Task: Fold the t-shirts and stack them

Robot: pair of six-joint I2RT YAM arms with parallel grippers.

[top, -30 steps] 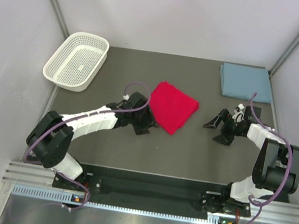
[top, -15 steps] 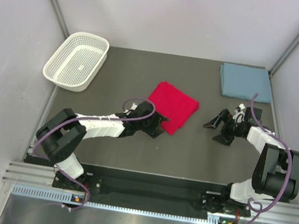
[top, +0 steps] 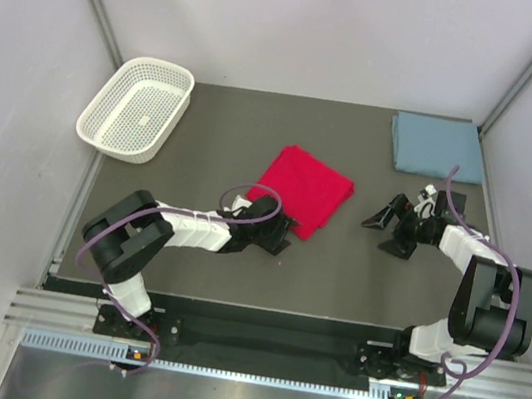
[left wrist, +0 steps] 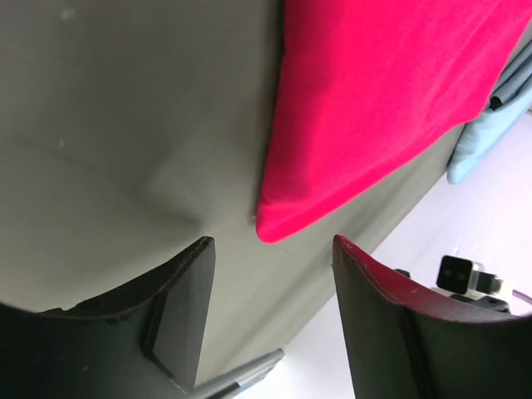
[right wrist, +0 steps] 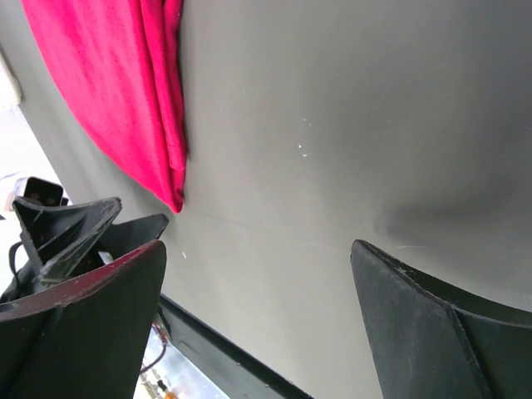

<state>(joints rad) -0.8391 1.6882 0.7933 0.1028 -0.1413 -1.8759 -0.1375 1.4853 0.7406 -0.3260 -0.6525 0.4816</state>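
Note:
The red t-shirt (top: 306,188) lies folded into a rough square at the middle of the table. It also shows in the left wrist view (left wrist: 374,100) and the right wrist view (right wrist: 116,100). The blue-grey t-shirt (top: 437,147) lies folded flat at the back right corner. My left gripper (top: 283,234) is open and empty, low over the table, with the red shirt's near corner just ahead of its fingertips (left wrist: 187,274). My right gripper (top: 385,233) is open and empty over bare table, right of the red shirt.
A white mesh basket (top: 137,107) stands empty at the back left. Light walls close in the dark table (top: 336,271) on the left, right and back. A black rail runs along the near edge.
My left gripper has moved lower and slightly right, toward the red shirt's near corner. The right arm has barely moved.

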